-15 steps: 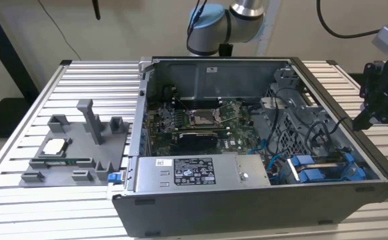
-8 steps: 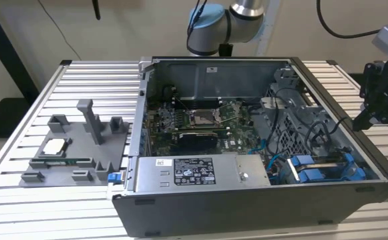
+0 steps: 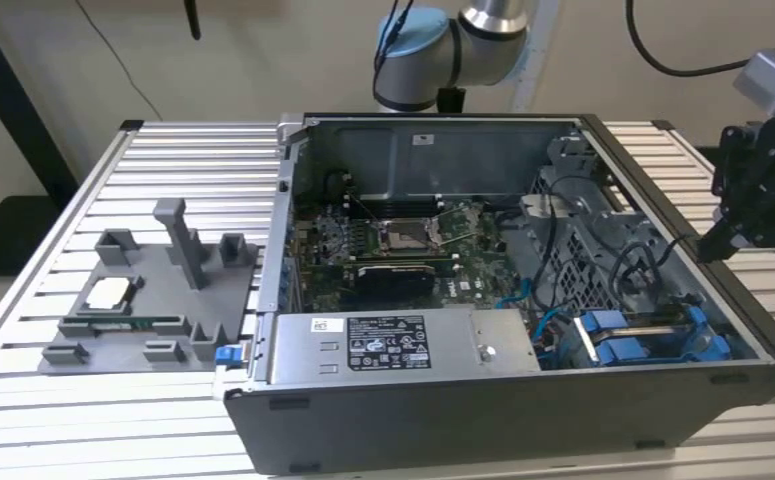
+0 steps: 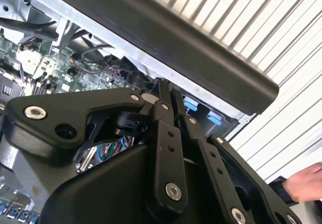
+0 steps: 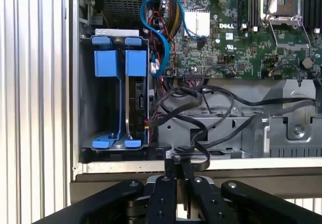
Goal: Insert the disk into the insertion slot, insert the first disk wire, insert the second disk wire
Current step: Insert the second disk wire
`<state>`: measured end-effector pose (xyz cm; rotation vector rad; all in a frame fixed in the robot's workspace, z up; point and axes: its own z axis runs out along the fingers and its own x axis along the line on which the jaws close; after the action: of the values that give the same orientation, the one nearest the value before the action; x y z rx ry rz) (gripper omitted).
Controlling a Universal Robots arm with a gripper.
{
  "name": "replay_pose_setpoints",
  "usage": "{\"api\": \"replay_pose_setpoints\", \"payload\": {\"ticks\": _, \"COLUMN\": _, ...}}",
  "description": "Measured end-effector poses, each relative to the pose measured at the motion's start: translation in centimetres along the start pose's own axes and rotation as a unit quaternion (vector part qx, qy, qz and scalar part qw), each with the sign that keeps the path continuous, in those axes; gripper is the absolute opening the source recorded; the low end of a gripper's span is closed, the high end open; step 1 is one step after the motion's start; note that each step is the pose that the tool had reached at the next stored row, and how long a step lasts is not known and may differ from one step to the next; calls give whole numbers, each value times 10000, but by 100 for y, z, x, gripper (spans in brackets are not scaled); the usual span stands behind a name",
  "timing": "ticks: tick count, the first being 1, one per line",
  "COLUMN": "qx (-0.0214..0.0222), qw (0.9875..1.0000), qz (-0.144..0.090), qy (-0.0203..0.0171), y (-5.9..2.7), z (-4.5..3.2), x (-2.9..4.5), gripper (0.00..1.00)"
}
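The insertion slot (image 5: pixel 85 103) is the dark-grey bay with blue clips in the case corner, also seen in the exterior view (image 3: pixel 641 335). A blue frame (image 5: pixel 136 63) stands in it, with the dark edge of the disk (image 5: pixel 139 95) showing edge-on. A blue wire (image 5: pixel 163 43) loops down beside the disk, and black wires (image 5: pixel 201 110) run past it. I cannot tell whether either is plugged in. My gripper (image 5: pixel 176 163) hangs outside the case wall at the exterior view's right (image 3: pixel 714 245). It is shut, with a black wire between its fingers (image 4: pixel 164 95).
The open computer case (image 3: pixel 494 420) lies on a slatted table (image 3: pixel 40 400). Inside are the motherboard (image 3: pixel 401 240) and a labelled power-supply box (image 3: pixel 387 345). A grey fixture (image 3: pixel 147 300) sits at the exterior view's left. A person's hand (image 4: pixel 304 181) rests near the gripper body.
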<state>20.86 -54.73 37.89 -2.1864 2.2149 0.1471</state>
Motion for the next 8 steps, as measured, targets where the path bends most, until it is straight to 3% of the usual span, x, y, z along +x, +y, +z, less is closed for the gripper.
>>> {"api": "replay_pose_setpoints", "payload": {"ticks": 8, "qx": 0, "qw": 10000, "qz": 0, "qy": -1, "y": 78, "z": -35, "x": -2, "gripper": 16}}
